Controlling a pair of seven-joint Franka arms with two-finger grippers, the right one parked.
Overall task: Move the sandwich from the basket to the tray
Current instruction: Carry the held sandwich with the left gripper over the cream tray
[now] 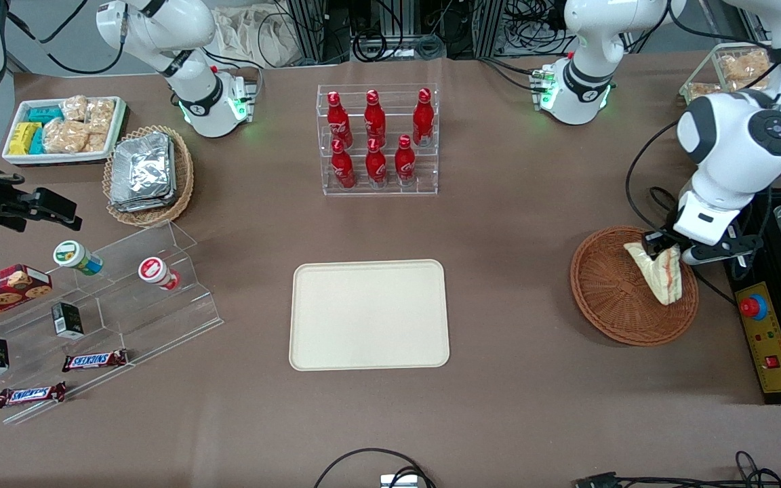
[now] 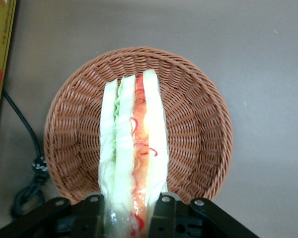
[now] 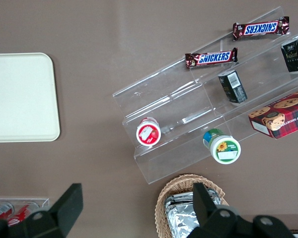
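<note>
Right now the sandwich (image 1: 662, 276) hangs pinched at one end between the fingers of the gripper (image 1: 663, 252), its free end pointing down into the basket (image 1: 617, 298). From the wrist camera the wedge (image 2: 134, 148) shows edge-on: pale bread, green leaf, orange-red filling, with a black finger (image 2: 161, 218) pressed against each side, the jaws narrowed onto the bread. The reddish-brown wicker (image 2: 198, 124) lies directly beneath the gripper; whether the sandwich's lower tip touches the weave cannot be told.

Well apart from the gripper, toward the middle of the table, lies the cream tray (image 1: 369, 315), bare and flat. Farther from the front camera than the tray stands a clear rack of red bottles (image 1: 377, 139). Just beside the gripper, at the working arm's end of the table, sits a yellow control box with a red button (image 1: 763, 335).

Everything rests on a brown tablecloth (image 1: 512, 203). Toward the parked arm's end are a tan basket of foil packs (image 1: 146, 173), a white bin of snacks (image 1: 65, 129), and a clear stepped stand (image 1: 112, 318) with two small cups (image 3: 223, 146), chocolate bars (image 3: 211, 58) and little boxes. Cables and metal frames fill the room at the table's edge farthest from the front camera.
</note>
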